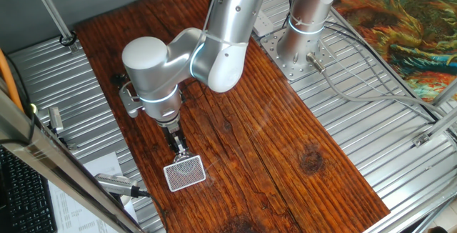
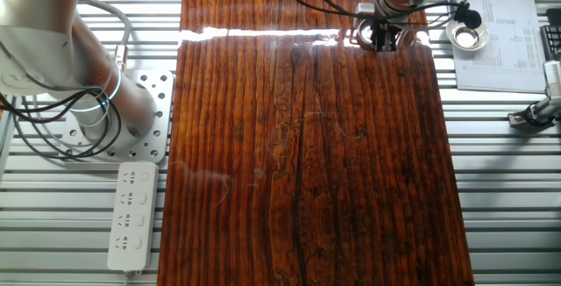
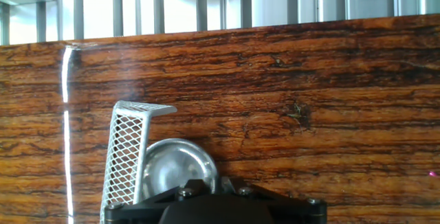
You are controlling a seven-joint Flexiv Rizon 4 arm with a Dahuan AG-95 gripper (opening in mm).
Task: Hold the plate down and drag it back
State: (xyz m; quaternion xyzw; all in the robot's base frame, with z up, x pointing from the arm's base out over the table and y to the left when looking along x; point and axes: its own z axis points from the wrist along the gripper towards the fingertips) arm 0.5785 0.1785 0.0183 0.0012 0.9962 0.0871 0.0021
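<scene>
In the hand view the plate (image 3: 172,165), a small shiny silver dish, lies on the wooden table (image 3: 309,80) just ahead of the black gripper housing (image 3: 213,207), which covers its near edge. The white lattice card (image 3: 127,148) leans tilted against the plate's left side. In one fixed view my gripper (image 1: 181,149) points straight down, its fingers together, with the tip at the card's (image 1: 185,173) upper edge; the plate is hidden behind the card there. In the other fixed view the gripper (image 2: 383,40) is at the table's far right end. The fingertips are hidden in the hand view.
A white round object (image 2: 465,33) and printed sheets (image 2: 500,45) lie beyond the table's far right corner. The arm's base (image 2: 105,102) and a power strip (image 2: 131,216) sit to the left. A metal tool (image 1: 118,184) lies off the table edge near the card.
</scene>
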